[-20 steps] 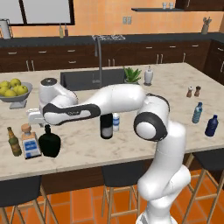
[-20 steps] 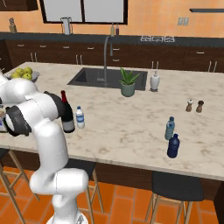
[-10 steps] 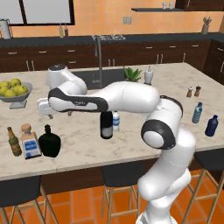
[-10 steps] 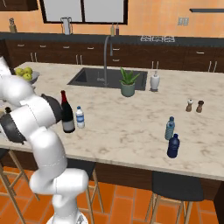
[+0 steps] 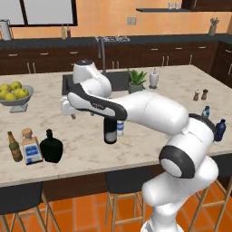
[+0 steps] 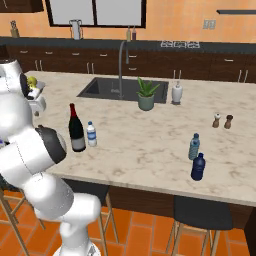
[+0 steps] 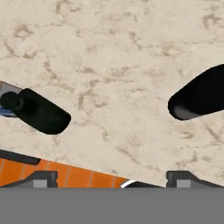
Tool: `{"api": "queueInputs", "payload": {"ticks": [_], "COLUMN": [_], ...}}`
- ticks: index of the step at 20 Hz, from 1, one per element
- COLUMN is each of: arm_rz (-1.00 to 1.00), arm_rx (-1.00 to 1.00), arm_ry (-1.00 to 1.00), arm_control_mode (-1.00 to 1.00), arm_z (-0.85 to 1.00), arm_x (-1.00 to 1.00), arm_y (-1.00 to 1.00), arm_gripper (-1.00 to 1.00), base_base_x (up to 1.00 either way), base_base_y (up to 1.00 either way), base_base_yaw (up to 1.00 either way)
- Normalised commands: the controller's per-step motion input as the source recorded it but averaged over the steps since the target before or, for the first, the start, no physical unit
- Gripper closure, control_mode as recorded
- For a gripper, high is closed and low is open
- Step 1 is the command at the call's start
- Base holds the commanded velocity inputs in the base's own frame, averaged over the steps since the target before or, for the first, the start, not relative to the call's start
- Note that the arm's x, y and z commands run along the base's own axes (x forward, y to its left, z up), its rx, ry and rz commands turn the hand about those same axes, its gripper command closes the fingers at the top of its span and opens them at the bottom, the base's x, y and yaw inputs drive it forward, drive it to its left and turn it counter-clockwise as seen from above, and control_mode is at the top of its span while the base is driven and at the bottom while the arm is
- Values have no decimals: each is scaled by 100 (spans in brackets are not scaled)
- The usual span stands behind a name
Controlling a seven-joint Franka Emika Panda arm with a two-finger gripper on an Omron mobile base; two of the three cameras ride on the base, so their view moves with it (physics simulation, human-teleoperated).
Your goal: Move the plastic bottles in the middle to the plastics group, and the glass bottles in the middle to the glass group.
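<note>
Reaching far left over the table point(image 5: 86, 156), we hover our gripper point(image 5: 68, 107) with jaws released, empty. Squat black bottle point(image 5: 51, 146) beside the glass group; wine bottle point(image 6: 76, 129) and water bottle point(image 6: 91, 134) mid-table in right view.

On the worktop point(image 5: 81, 156), the beer bottle point(image 5: 14, 146), the square bottle point(image 5: 31, 146) and the round bottle point(image 5: 51, 146) stand in a row at the left front. The wine bottle point(image 6: 76, 129) stands in the middle with the water bottle point(image 6: 91, 134) just beside it on the right. Far right, the slim bottle point(image 6: 194, 147) stands behind the stubby bottle point(image 6: 198, 167). The shakers point(image 6: 222, 121) sit further back. The plant point(image 6: 146, 94) stands by the sink point(image 6: 120, 90).
</note>
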Motion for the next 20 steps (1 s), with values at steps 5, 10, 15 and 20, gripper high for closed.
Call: {"api": "queueInputs", "payload": {"ticks": [5,10,15,20], "arm_rz": [23,15,-7,-9], "arm_rx": [0,0,0,0], "arm_ry": [-9,0,0,0], "arm_control_mode": [-100,-100,-100,-100], "arm_z": [14,22,7,0], "arm_x": [-21,-14,-6,38], "arm_y": [-95,-88,-66,-26], "arm_gripper": [-100,-100,-100,-100], "base_base_x": [0,0,0,0], "base_base_y": [0,0,0,0], "base_base_yaw": [0,0,0,0]}}
